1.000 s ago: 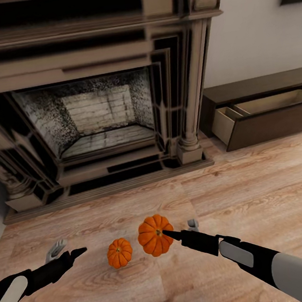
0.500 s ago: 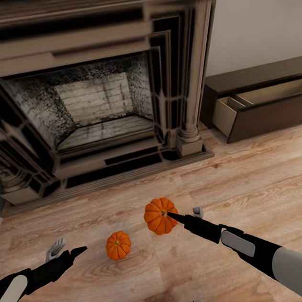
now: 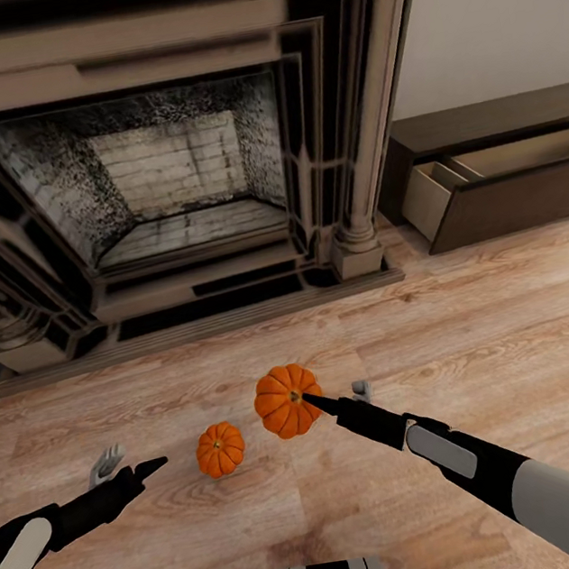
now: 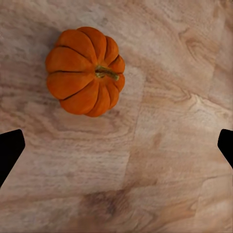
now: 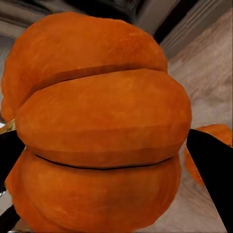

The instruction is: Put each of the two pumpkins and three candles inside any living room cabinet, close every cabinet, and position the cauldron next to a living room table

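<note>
Two pumpkins: our right gripper (image 3: 313,401) clamps the larger pumpkin (image 3: 285,401) above the floor (image 3: 472,320), bound for the cabinet's open drawer (image 3: 503,162); our left gripper (image 3: 127,465) hangs spread above the smaller pumpkin (image 3: 220,450).

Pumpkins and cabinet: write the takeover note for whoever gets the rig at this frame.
Right gripper: shut on the held pumpkin, lifted off the wood floor.
Left gripper: open, empty, above the floor pumpkin.
Cabinet: right of the fireplace, one drawer open, its visible part empty.
Done: one pumpkin grasped.
Left: stow both pumpkins, then candles, close drawers, cauldron.
</note>
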`<state>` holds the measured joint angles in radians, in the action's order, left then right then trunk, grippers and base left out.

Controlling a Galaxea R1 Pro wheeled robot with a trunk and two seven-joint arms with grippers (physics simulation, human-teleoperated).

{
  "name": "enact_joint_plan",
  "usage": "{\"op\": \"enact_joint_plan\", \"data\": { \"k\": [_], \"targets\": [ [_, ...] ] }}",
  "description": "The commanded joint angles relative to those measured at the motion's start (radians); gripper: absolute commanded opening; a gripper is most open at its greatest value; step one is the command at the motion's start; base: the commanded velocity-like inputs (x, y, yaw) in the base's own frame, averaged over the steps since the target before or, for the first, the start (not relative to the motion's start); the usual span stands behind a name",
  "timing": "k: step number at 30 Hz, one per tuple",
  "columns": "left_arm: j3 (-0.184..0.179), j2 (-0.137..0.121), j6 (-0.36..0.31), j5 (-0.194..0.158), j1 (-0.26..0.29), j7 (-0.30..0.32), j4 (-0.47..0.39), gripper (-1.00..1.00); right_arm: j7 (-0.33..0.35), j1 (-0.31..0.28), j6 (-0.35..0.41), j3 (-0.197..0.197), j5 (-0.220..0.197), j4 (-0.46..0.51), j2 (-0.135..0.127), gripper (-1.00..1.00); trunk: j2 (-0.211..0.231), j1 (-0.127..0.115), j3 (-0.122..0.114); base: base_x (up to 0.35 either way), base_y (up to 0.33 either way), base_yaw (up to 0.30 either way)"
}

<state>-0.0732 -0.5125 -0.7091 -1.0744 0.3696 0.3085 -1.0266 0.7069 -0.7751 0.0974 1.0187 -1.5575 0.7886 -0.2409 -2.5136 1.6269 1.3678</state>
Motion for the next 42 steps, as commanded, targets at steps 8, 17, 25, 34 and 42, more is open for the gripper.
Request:
{"op": "enact_joint_plan", "data": {
  "k": [8, 17, 25, 34, 42],
  "targets": [
    [0.003, 0.002, 0.043, -0.005, 0.002, 0.004, 0.011, 1.0, 0.026, -0.001, -0.001, -0.053, -0.01, 0.073, -0.014, -1.0, -0.002, 0.003, 0.032, 0.0, 0.0, 0.0],
    [0.006, -0.002, 0.046, -0.005, 0.001, 0.004, 0.013, 1.0, 0.023, -0.001, -0.005, -0.06, 0.01, 0.074, -0.013, -1.0, -0.003, 0.004, 0.04, 0.0, 0.0, 0.0],
    [0.065, -0.002, 0.046, -0.004, 0.0, 0.004, 0.013, 1.0, 0.023, -0.001, -0.005, -0.059, 0.016, 0.074, -0.012, -1.0, -0.003, 0.004, 0.04, 0.0, 0.0, 0.08],
    [0.067, -0.001, 0.046, -0.004, 0.0, 0.004, 0.013, 1.0, 0.023, -0.001, -0.005, -0.057, 0.016, 0.074, -0.011, -1.0, -0.003, 0.004, 0.04, 0.0, -0.006, 0.194],
    [0.067, -0.001, 0.046, -0.004, 0.0, 0.003, 0.013, 1.0, 0.025, -0.001, -0.005, -0.058, 0.016, 0.074, -0.012, -1.0, -0.003, 0.004, 0.04, 0.03, -0.148, 0.008]
  ]
}}
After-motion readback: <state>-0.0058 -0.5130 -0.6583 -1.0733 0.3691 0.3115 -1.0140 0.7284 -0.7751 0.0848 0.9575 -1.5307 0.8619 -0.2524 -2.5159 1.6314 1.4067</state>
